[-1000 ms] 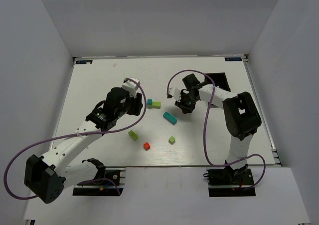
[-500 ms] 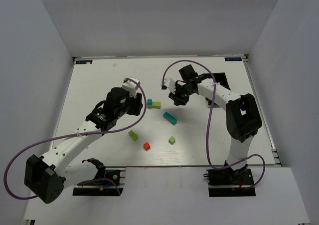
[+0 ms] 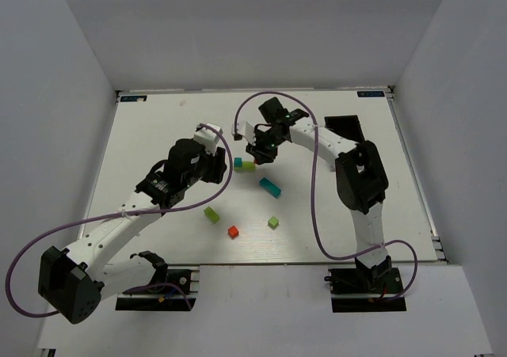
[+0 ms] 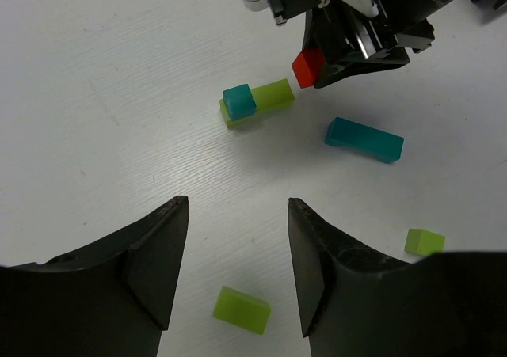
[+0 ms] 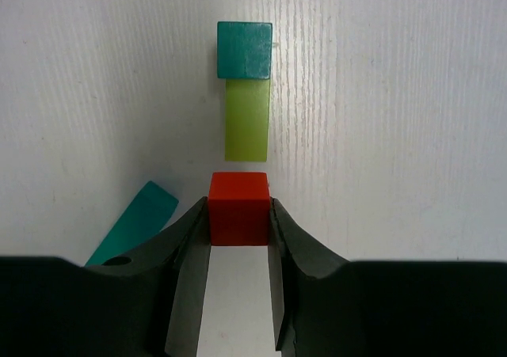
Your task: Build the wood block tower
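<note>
My right gripper is shut on a red cube and holds it above the table, just short of a lime-green block with a teal cube on its far end. In the top view the right gripper is next to that stack. A teal bar lies nearby. My left gripper is open and empty, its jaws wide apart above a loose lime-green block. The left wrist view shows the held red cube.
A second red cube, a small lime-green cube and the loose lime-green block lie nearer the arm bases. A black box stands at the back right, partly behind the right arm.
My right gripper has carried the red cube leftward, from beside the teal bar to right next to the teal-and-lime stack. The left arm has not moved.
</note>
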Motion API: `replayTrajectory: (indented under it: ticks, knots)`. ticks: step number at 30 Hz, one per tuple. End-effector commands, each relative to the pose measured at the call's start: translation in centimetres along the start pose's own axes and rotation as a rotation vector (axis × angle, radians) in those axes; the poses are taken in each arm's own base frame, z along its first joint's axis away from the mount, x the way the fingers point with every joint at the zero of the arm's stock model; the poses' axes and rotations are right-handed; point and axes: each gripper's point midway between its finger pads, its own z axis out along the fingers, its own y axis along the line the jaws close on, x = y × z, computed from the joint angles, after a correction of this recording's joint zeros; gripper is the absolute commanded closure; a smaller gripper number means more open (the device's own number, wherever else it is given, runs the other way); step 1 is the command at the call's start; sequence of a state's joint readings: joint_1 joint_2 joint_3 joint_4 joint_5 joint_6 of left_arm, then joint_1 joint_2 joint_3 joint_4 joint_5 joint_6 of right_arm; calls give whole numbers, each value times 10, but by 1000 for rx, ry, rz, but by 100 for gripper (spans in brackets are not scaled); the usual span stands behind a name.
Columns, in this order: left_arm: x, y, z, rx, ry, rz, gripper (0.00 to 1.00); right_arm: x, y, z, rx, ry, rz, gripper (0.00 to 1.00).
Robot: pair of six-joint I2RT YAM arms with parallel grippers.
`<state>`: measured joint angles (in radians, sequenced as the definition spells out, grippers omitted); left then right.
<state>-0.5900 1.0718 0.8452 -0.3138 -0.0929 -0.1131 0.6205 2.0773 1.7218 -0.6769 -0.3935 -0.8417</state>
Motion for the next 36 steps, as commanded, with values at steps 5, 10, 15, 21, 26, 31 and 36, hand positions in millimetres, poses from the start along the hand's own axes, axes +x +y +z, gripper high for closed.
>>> replayTrajectory:
  ticks: [5,10,15,21,26,31,36]
  knots:
    - [-13,1,-7,2,-41,1,36,-23,-2,3,-17,-27,-53,93]
    - [-16,1,-9,3,-50,0,36,-19,1,14,-33,-2,-64,93]
    - [-18,1,-9,4,-60,-1,36,-19,3,20,-36,12,-70,91]
    - [-18,1,-9,4,-60,-1,36,-23,1,24,-20,19,-82,91]
    - [-20,1,-11,5,-69,-2,36,-23,0,28,-7,31,-81,90]
    - [-20,1,-11,5,-69,-2,36,-22,0,31,2,46,-78,90]
    - [-20,1,-11,5,-69,-2,36,-21,-2,34,11,60,-78,90]
